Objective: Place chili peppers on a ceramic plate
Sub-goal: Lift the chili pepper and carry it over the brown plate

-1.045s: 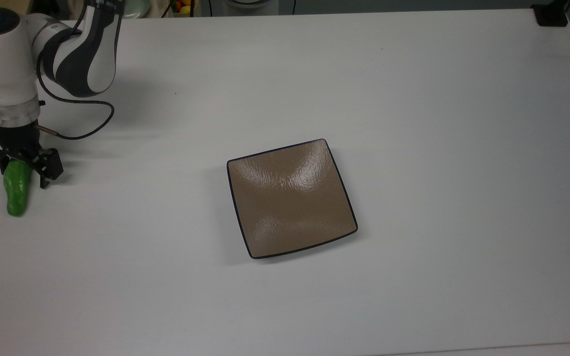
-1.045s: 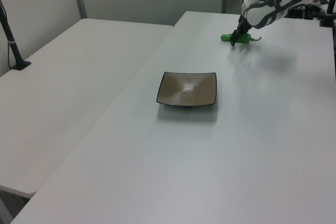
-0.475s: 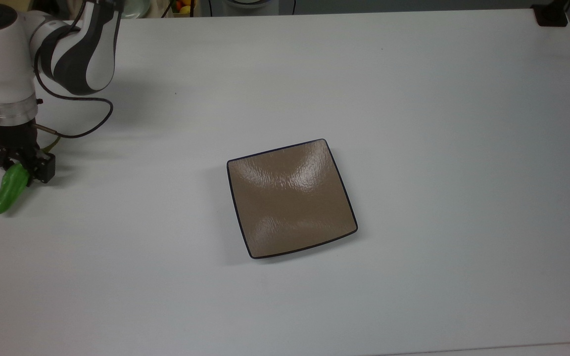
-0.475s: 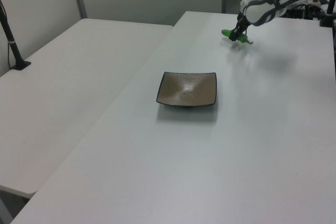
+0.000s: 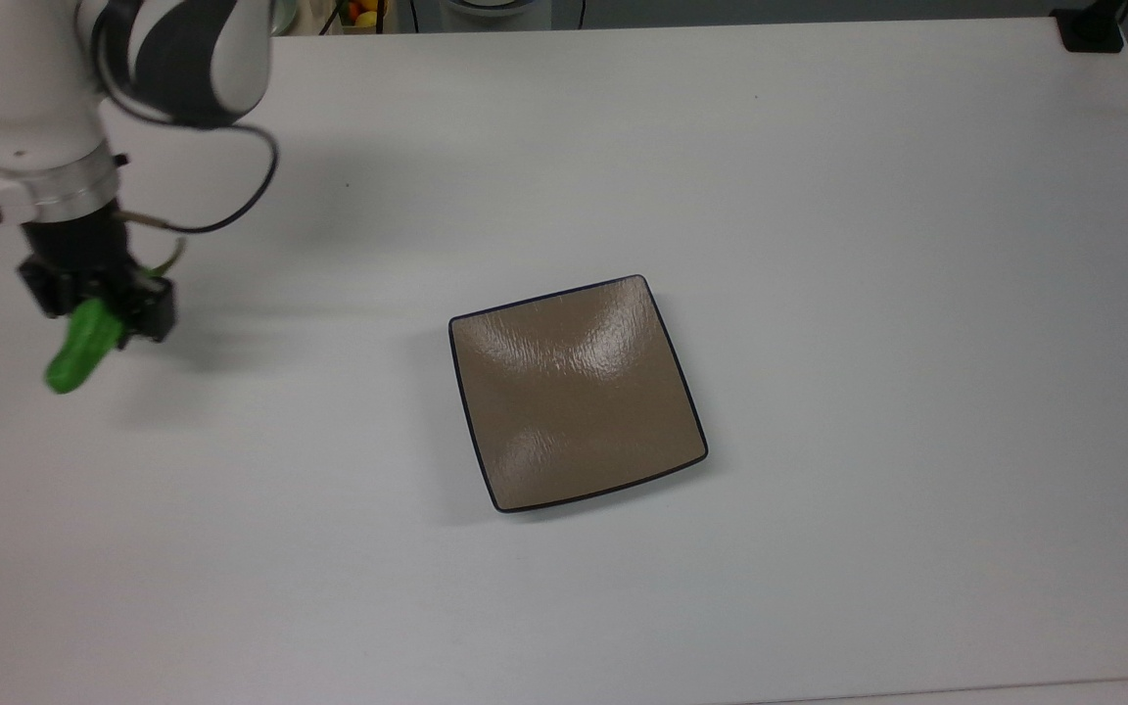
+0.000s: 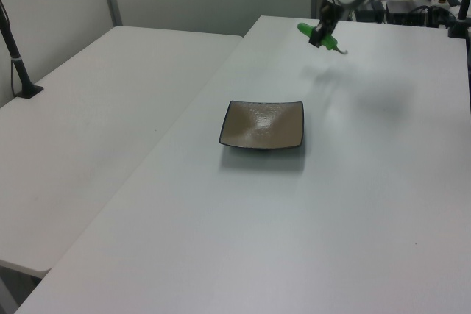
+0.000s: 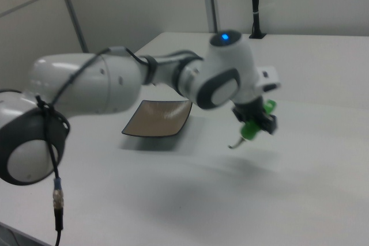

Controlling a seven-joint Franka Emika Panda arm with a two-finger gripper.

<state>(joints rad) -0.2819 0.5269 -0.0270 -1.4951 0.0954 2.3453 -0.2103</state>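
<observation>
Since the earlier frame, the gripper [image 5: 99, 308] has lifted the chili pepper [image 5: 79, 351] off the table [image 5: 819, 196] and carried it toward the top view's right. Its fingers are pinched on the pepper's middle; the green body hangs tilted, clear of the surface, with its shadow on the table below it in the left view. The ceramic plate [image 5: 576, 394] sits bare at table centre, well apart from the pepper.
</observation>
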